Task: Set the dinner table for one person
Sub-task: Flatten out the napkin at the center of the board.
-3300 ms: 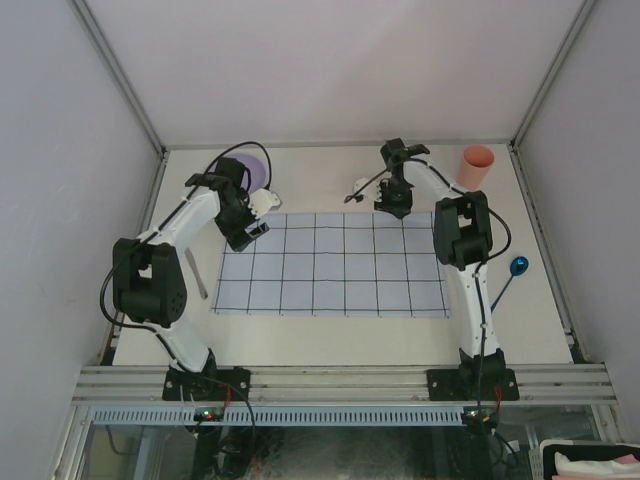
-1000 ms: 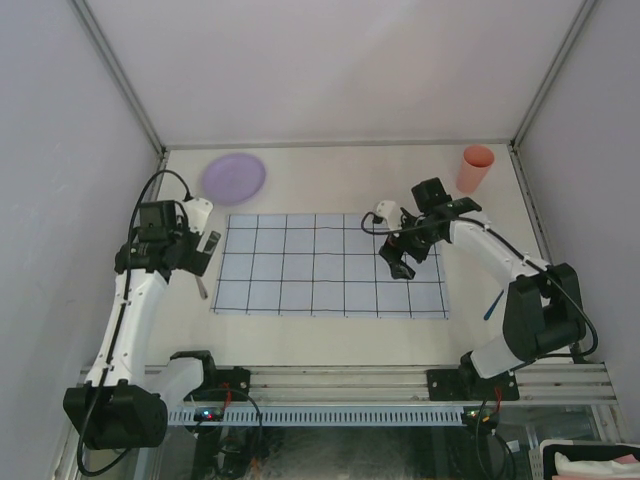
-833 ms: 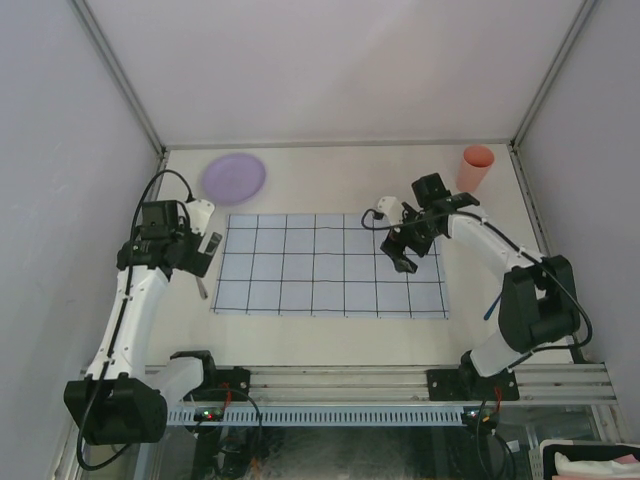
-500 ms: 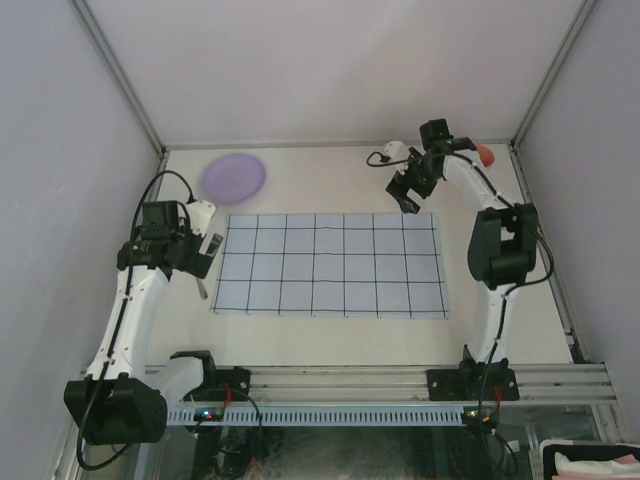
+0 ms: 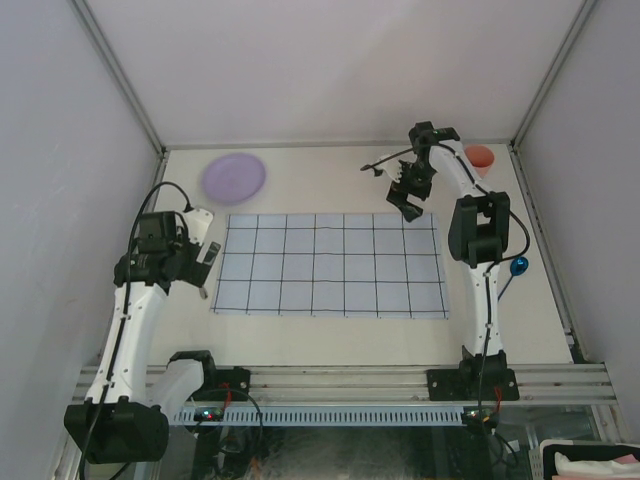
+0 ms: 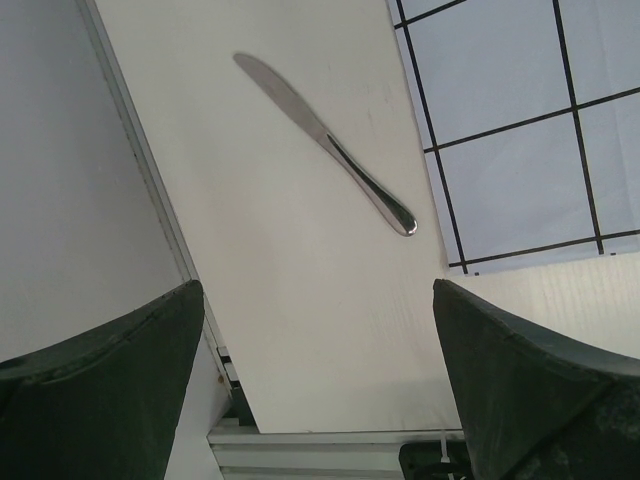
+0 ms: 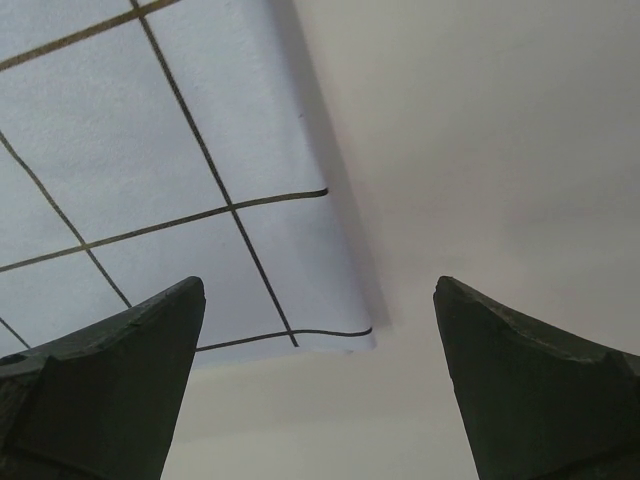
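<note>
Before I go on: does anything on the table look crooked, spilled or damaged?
Nothing spilled or damaged. Only the knife and the blue spoon stand out: the spoon lies slanted right of the cloth, and the knife lies slanted on the bare table left of the checked cloth, its handle tip almost at the cloth's edge, not parallel to it.

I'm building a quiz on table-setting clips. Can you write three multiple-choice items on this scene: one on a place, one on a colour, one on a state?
1. Where is the knife relative to the mat?
A on it; B beside it, on the bare table; C under it.
2. What colour is the plate?
A purple; B green; C black.
3. How do the left jaws stand?
A shut on the knife; B shut on the mat; C open, empty.

Key:
1 B: the left wrist view shows the knife whole on bare table, clear of the mat's edge.
2 A: the plate shows lilac in the top view.
3 C: the left jaws stand wide apart with nothing between them.
</note>
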Controlling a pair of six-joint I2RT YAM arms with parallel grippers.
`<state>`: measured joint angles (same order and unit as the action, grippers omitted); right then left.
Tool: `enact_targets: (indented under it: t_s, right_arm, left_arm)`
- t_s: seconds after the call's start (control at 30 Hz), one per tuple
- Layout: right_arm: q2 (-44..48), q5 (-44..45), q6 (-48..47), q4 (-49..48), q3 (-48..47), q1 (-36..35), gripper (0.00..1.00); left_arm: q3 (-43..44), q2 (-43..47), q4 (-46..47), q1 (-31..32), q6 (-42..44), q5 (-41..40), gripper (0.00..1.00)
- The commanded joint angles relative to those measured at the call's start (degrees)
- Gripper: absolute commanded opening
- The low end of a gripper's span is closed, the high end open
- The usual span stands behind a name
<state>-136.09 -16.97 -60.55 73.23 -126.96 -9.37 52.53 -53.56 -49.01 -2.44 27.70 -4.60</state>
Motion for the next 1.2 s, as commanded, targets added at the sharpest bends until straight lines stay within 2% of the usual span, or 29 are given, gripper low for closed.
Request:
enact_targets:
  t_s: [0.0, 0.27, 0.77, 1.17]
  right_arm:
    - [1.3, 0.3, -4.1, 3.1, 2.5, 0.2, 0.97]
    - [-0.6, 0.1, -5.0, 3.0, 3.3, 0.9, 0.95]
    - [-4.6, -0.4, -4.9, 1.6, 1.0, 0.8, 0.91]
    - [-5.0, 0.4, -3.8, 0.8, 1.2, 0.9, 0.70]
  left_arm:
    - [0.2, 0.2, 0.4, -0.2, 0.7, -0.4, 1.00]
    - [1.6, 0.3, -1.3, -0.3, -0.4, 1.1, 1.00]
    - [0.9, 2.9, -2.6, -0.3, 0.1, -1.0, 1.00]
    - [0.6, 2.4, -2.6, -0.2, -0.1, -0.7, 1.00]
